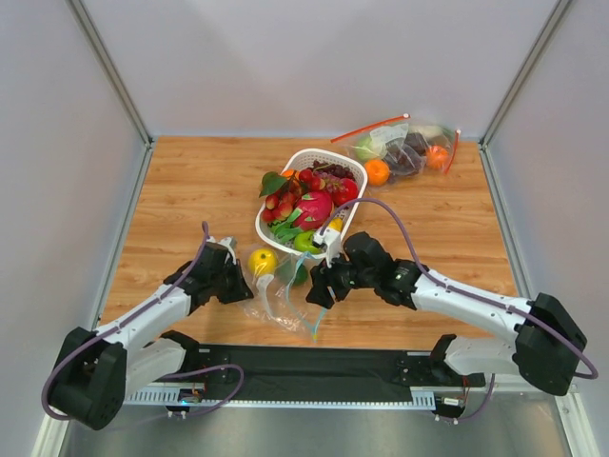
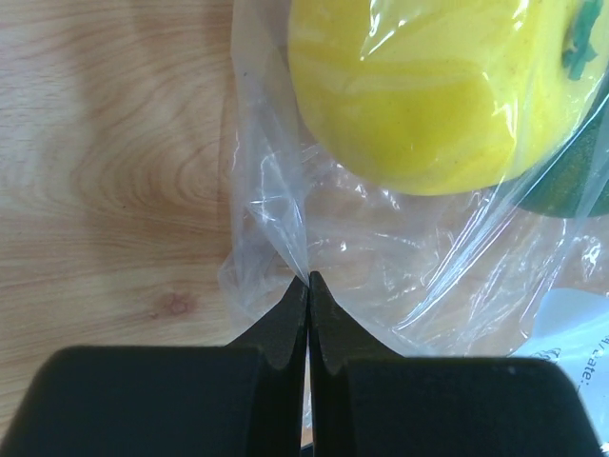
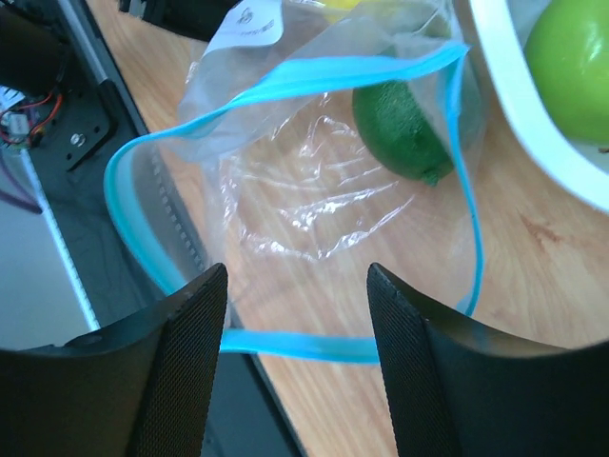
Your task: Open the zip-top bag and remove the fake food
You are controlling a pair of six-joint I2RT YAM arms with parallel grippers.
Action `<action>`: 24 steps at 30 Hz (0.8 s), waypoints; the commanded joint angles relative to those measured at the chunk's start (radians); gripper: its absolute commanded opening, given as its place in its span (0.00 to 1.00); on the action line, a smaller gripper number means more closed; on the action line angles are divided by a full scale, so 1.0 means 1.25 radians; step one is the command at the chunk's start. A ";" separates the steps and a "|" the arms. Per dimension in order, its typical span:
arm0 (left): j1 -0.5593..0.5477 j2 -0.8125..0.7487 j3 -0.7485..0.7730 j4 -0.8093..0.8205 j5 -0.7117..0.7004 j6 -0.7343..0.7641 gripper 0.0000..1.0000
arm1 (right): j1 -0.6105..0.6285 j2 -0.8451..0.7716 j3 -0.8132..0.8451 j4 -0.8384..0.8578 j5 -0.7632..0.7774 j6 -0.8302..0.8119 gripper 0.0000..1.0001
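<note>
The zip-top bag (image 1: 282,291) is clear, thin and much wrinkled, and it lies flat on the wooden table (image 1: 190,190), close to the near edge. Its teal zip strip (image 3: 143,167) is unzipped and makes a wide loop, so the mouth stands open. A white label (image 3: 245,24) with small print sits on the film. Two pieces of fake food are inside: a yellow fruit (image 2: 428,86) (a green stem shows at its side) deep in the bag, and a dark green fruit (image 3: 404,129), round like a lime, just beside it and nearer the mouth.
</note>
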 commanded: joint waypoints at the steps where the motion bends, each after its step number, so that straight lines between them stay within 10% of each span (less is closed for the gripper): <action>1: 0.004 0.026 0.026 0.028 0.054 0.042 0.00 | 0.003 0.041 -0.030 0.192 0.050 -0.012 0.62; 24: -0.073 0.021 -0.001 0.039 0.257 0.036 0.00 | 0.028 0.230 -0.103 0.576 0.200 0.056 0.77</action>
